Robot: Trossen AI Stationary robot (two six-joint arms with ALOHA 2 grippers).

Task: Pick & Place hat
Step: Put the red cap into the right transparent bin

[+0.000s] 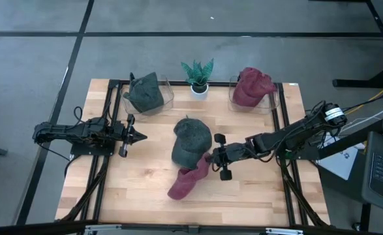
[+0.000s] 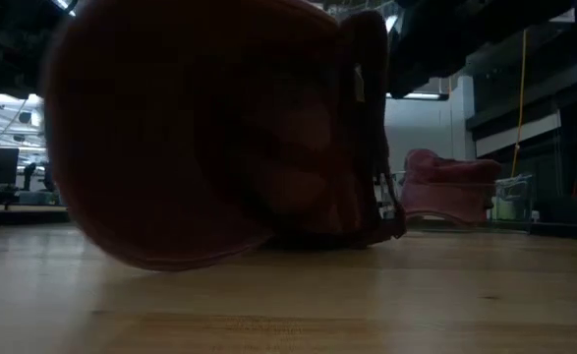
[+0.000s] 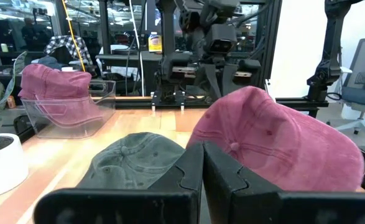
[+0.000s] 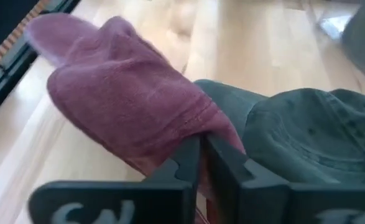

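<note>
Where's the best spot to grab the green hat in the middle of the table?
Probably the green hat's flat brim, at its low front edge. Come from the left tool's side: that side lies open, while the red hat and the right tool, opening on the red hat, crowd the other.

High view: even, soft light, faint shadows. Low view: dim, backlit; red hat [image 2: 219, 138] looms as a blurred silhouette. Right wrist: bright table [image 4: 107, 162], washed glare far end, soft focus.
</note>
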